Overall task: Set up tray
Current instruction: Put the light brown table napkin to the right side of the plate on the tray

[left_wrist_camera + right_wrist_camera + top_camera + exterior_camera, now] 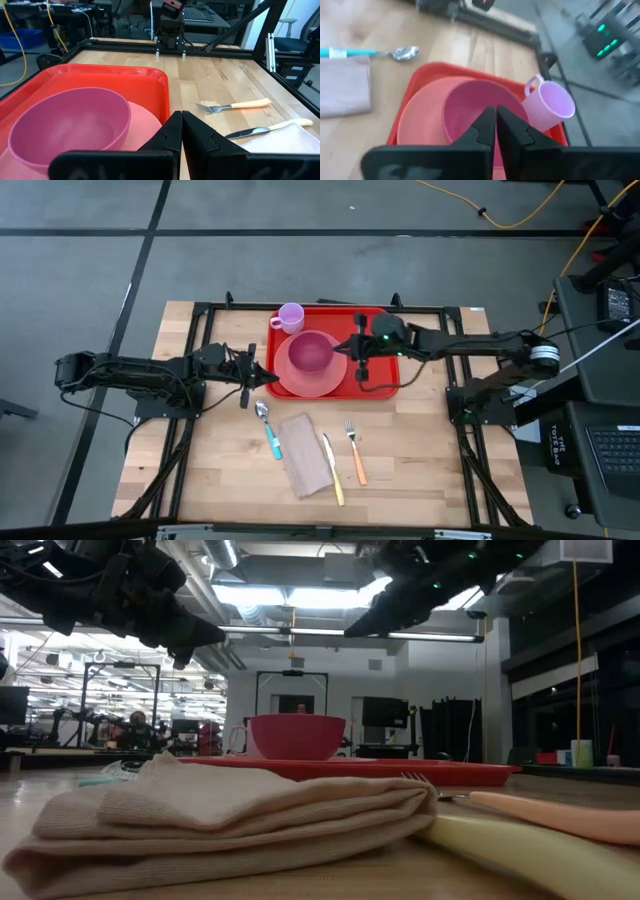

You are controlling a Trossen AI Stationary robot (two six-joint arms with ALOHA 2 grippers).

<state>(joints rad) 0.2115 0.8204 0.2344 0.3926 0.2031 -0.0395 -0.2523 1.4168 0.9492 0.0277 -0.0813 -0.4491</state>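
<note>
The red tray [340,315] lies at the table's far middle. On it rests a pink plate [300,385] with a magenta bowl [312,352] standing on it, and a lilac mug [290,317] stands upright in the tray's far left corner. My left gripper [262,377] hovers shut just off the tray's left edge, level with the bowl [70,125]. My right gripper [350,352] hangs shut above the tray's right half, slanting down toward the bowl [475,105] and mug [550,105]. Nothing is between the fingers of either gripper.
Near the table's front lie a teal-handled spoon [268,425], a folded beige napkin [305,452], a yellow-handled knife [332,470] and an orange-handled fork [355,450]. A black frame [200,330] runs along the table's edges.
</note>
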